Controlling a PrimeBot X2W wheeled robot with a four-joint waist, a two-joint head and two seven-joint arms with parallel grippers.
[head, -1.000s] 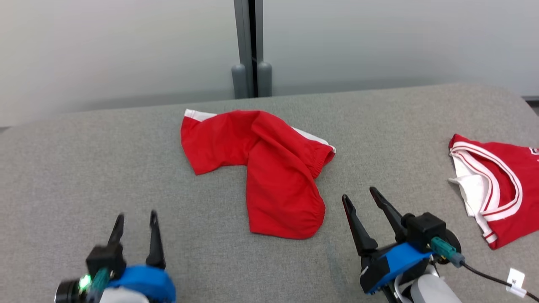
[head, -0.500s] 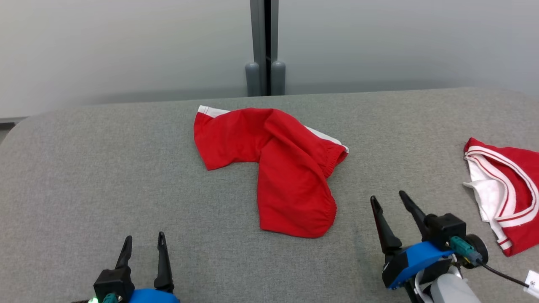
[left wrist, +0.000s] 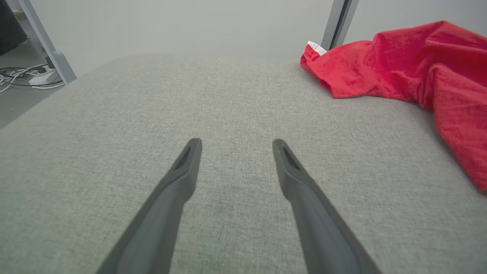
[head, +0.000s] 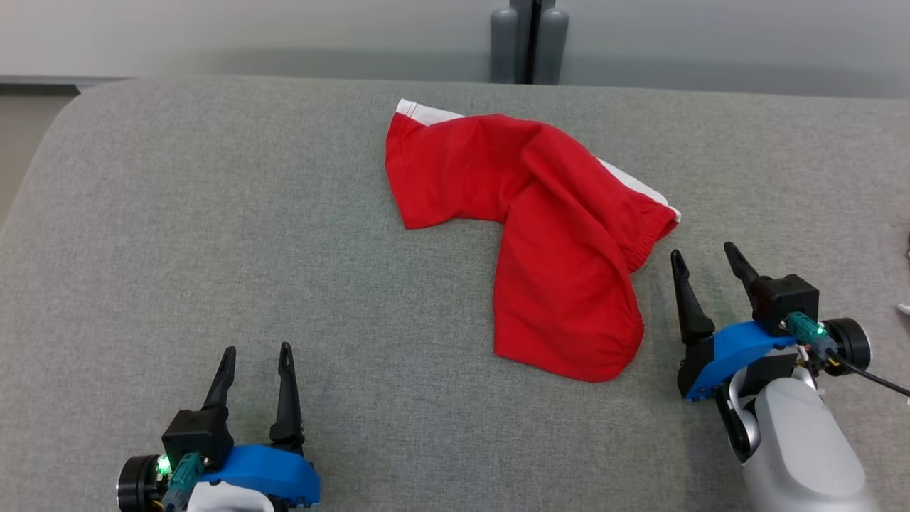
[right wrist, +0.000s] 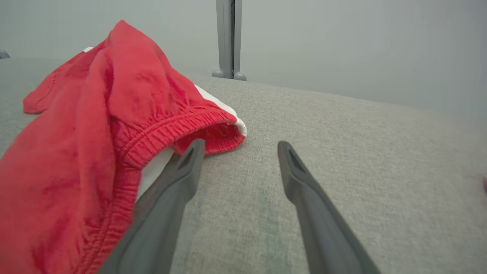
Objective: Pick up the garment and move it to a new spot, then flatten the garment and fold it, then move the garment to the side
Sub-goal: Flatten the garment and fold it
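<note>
Ok so L to R from the head cam: our left gripper (head: 257, 348) sits at approx 7 o'clock over the grey padded table (head: 178, 213), fingers spread wide, nothing btwn them, just bare fabric underneath. Its wrist cam shows the same, w/ some cables (left wrist: 23, 76) on the floor off at 10 o'clock.

The garment (head: 561, 249), red shorts w/ white trim by the look of it, lies crumpled on the table near the middle, a bit toward 1 o'clock. One leg runs out to 10 o'clock, the rest drops toward 5 o'clock, and the elastic waistband (head: 650, 238) faces 3 o'clock. A grey post (head: 530, 43) stands at 12 o'clock behind the far edge.

Our right gripper (head: 702, 249) is at approx 4 o'clock, also wide open & empty, just beside the waistband. In its wrist cam one finger (right wrist: 167, 190) overlaps the waistband edge. We can't tell if it's actually touching.
</note>
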